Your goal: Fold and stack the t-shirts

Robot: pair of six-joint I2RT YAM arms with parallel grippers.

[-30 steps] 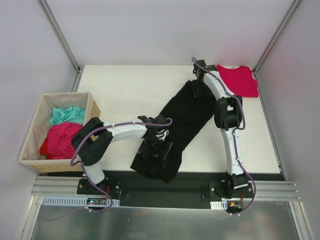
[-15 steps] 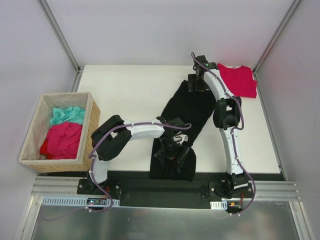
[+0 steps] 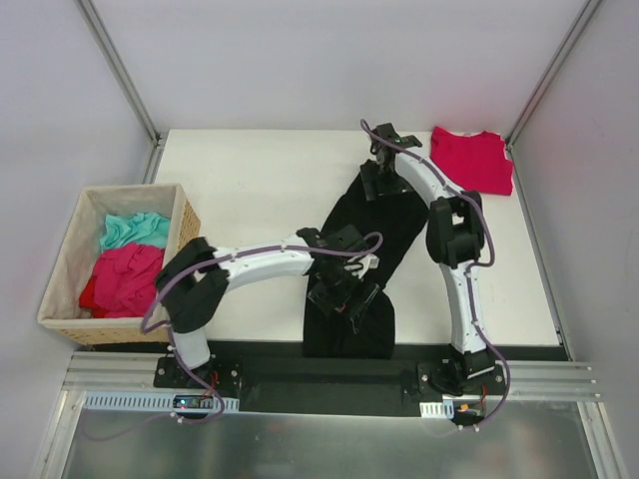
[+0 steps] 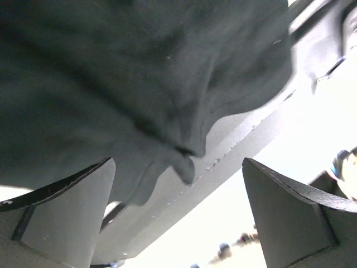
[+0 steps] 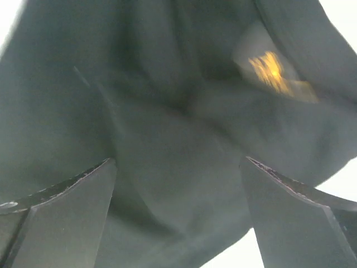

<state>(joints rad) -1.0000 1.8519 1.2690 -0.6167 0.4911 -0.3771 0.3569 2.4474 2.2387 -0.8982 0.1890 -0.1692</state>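
Observation:
The black t-shirt lies as a long narrow strip from the table's middle back down over the front edge. My left gripper is over its lower part, open; in the left wrist view the black t-shirt hangs in folds above the left gripper, with nothing between the fingers. My right gripper stands open at the strip's far end. There the black t-shirt fills the space around the right gripper. The crimson t-shirt lies flat at the back right corner.
A woven basket stands at the table's left edge, with teal cloth and pink-red cloth inside. The white table shows bare between basket and black shirt. A blurred yellowish patch shows on the cloth.
The black shirt has been drawn from a slanted, bunched shape into a straighter, narrower strip. My left gripper moved right; my right gripper moved left. Both stayed open.

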